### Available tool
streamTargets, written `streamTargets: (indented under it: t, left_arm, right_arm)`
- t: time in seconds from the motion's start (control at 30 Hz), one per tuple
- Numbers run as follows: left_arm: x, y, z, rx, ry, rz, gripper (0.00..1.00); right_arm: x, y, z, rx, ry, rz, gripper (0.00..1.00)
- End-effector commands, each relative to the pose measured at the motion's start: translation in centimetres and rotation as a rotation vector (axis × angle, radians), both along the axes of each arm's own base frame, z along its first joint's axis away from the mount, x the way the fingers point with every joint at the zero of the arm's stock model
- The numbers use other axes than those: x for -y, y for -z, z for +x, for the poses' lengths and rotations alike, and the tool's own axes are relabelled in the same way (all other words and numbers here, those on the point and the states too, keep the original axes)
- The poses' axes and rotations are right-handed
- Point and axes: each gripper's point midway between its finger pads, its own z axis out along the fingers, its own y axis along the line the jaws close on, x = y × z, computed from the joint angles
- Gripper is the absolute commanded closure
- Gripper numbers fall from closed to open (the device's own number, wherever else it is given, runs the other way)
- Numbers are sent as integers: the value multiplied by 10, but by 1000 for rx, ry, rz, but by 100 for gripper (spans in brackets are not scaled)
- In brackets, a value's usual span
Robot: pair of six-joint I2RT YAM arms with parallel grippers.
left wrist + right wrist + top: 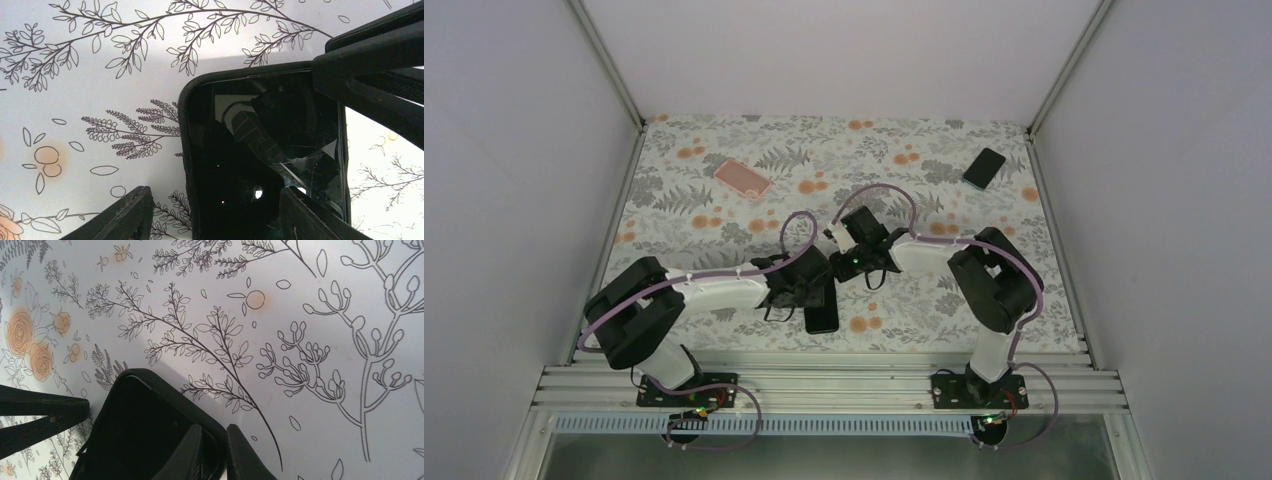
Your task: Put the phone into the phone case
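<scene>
Black case (145, 435) rim pinched by right end effector (214, 432).

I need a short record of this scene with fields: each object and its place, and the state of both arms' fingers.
black phone: lies flat between the two grippers, screen glossy
pink case: far left, untouched
dark phone: far right, untouched
left gripper: open, one finger beside the black phone, one over its screen
right gripper: fingers closed on the black phone's corner rim
</scene>
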Motion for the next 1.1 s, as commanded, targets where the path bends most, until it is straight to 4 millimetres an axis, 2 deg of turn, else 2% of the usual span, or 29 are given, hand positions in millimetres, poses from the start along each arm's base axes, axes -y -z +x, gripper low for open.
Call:
streamTargets:
  t: [0.0, 0.47, 0.57, 0.77, 1.07]
  left_arm:
    - [-22, 34, -24, -130, 10, 96, 36]
    - [-28, 55, -30, -182, 2, 145, 37]
    - [-32, 57, -30, -185, -5, 150, 37]
    - [-32, 54, -30, -176, -7, 138, 37]
    - [-37, 51, -34, -169, -4, 133, 37]
  right_arm:
    - [71, 71, -56, -175, 10, -325, 90]
    - [104, 100, -60, -180, 45, -554, 89]
    - [100, 95, -60, -179, 35, -538, 89]
    - [92, 72, -56, -156, 34, -489, 88]
    - [99, 67, -56, -163, 44, -539, 88]
